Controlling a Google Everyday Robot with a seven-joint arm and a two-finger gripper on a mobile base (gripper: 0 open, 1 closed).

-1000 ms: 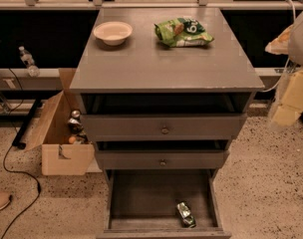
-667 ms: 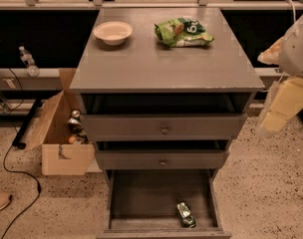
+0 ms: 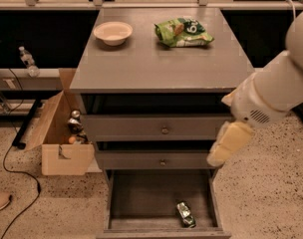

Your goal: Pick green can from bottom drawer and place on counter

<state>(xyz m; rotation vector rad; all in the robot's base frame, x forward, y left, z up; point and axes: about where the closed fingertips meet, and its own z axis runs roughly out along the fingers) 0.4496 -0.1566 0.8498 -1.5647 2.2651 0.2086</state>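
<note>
Progress: swung gripper (image 3: 230, 143) in from the right, down beside the middle drawer (image 3: 141, 161); it's open. Left green can (image 3: 186, 214) lying in open bottom drawer (image 3: 141, 195), front right. Still approaching, probably.

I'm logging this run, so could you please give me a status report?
Gripper at right end of middle drawer. Green can lying in the open bottom drawer, front right. Nothing over it.
</note>
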